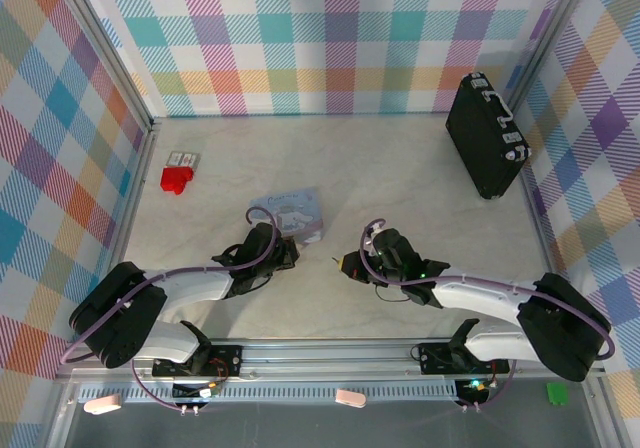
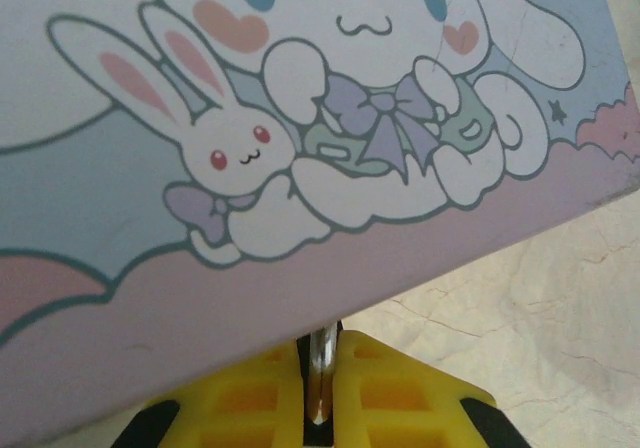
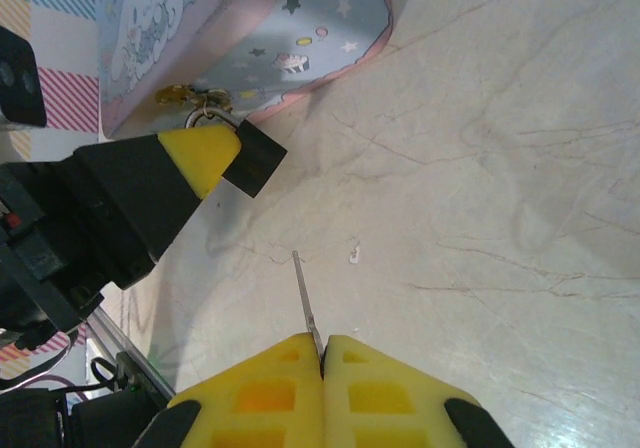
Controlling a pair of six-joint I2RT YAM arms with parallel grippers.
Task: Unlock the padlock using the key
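My right pincer (image 3: pixel 322 353) grips the key (image 3: pixel 304 296), left pincer (image 2: pixel 320 398) the padlock (image 3: pixel 252 158) ahead-left; a misaimed push could twist the key loose

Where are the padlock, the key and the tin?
padlock (image 3: pixel 252 160), right wrist view, its dark body.
key (image 3: pixel 306 303), right wrist view, its thin blade.
tin (image 3: pixel 320 18), right wrist view, its starred blue side.

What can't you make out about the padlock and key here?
The padlock keyhole: right wrist view, too small, and the left gripper covers part.
The key head: right wrist view, buried between the right gripper fingers.
Top view: padlock too small, under the left gripper.
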